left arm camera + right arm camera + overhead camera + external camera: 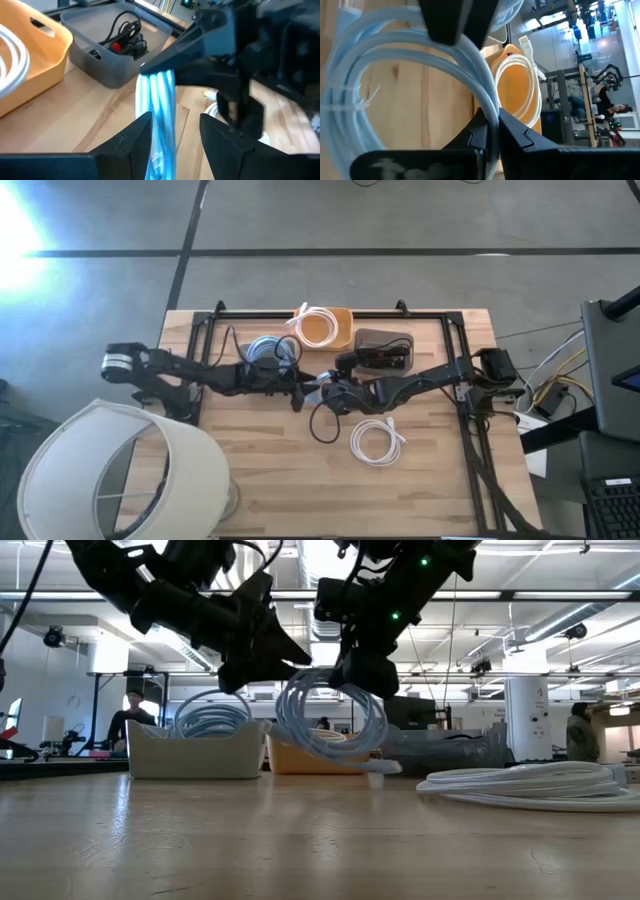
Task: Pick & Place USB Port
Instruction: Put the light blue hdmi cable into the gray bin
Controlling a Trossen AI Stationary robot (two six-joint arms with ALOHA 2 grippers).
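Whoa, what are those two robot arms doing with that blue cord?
Both arms meet over the middle of the wooden table, the right one holding a coiled light-blue cable in the air. The right gripper is shut on it; the left gripper's fingers sit either side of it. Behind stand an orange bin, a grey bin and a white bin. A white cable lies loose.

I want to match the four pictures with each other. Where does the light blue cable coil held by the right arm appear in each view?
High view: blue cable coil, mid-table between the arms.
Low view: hanging centre, off the table.
Left wrist view: centre, edge-on.
Right wrist view: fills the left.
Shared landmark: orange bin.
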